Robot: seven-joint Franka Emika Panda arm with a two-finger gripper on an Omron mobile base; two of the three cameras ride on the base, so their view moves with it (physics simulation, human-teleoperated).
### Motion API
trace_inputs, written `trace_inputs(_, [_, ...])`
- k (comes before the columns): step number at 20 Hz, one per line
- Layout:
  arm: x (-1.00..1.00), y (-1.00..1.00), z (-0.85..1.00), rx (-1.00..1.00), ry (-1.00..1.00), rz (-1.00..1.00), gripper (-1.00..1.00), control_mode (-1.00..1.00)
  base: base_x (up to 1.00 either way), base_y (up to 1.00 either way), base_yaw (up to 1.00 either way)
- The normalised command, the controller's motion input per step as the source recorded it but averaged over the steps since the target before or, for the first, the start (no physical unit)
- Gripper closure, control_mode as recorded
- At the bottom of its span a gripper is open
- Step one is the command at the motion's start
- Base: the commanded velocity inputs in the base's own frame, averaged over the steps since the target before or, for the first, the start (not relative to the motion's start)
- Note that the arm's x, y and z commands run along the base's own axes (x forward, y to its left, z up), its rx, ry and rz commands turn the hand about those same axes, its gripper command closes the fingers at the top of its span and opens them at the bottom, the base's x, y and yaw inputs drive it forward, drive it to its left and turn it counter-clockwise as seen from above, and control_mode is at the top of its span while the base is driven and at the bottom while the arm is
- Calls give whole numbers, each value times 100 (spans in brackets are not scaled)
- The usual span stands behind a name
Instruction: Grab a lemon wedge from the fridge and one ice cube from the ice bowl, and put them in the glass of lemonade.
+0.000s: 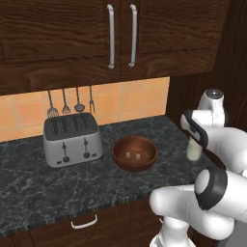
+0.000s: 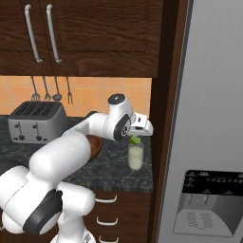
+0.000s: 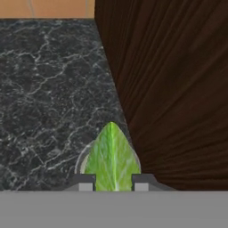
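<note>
Gripper: we see our two-finger gripper (image 3: pixel 111 183) pinched narrow on the small yellow-green lemon wedge (image 3: pixel 111 156), one dark finger tip on each side of it.
Lemon wedge: we hold it just above the rim of the small clear tumbler of pale lemonade (image 2: pixel 135 157).
Glass: we see it standing on the dark marbled stone counter (image 1: pixel 58 185), near the dark wooden side panel (image 3: pixel 178 89).
Ice bowl: we see the round reddish-brown wooden bowl (image 1: pixel 121 157) beside the grey steel toaster (image 1: pixel 72 140), two tiny whitish ice cubes (image 1: pixel 128 155) inside.
Fridge: we see its grey steel door (image 2: pixel 213 118) to the right.
</note>
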Motion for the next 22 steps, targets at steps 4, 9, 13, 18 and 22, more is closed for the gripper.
trace_inputs(4, [16, 0, -1, 0, 0, 0, 100, -100, 0, 0, 0])
trace_inputs(9, [10, -2, -10, 0, 0, 0, 100, -100, 0, 0, 0])
trace_inputs(13, [1, 0, -24, 0, -1, 0, 100, -100, 0, 0, 0])
trace_inputs(18, [0, 0, -10, 0, 0, 0, 100, -100, 0, 0, 0])
trace_inputs(22, [2, 0, 0, 0, 0, 0, 100, -100, 0, 0, 0])
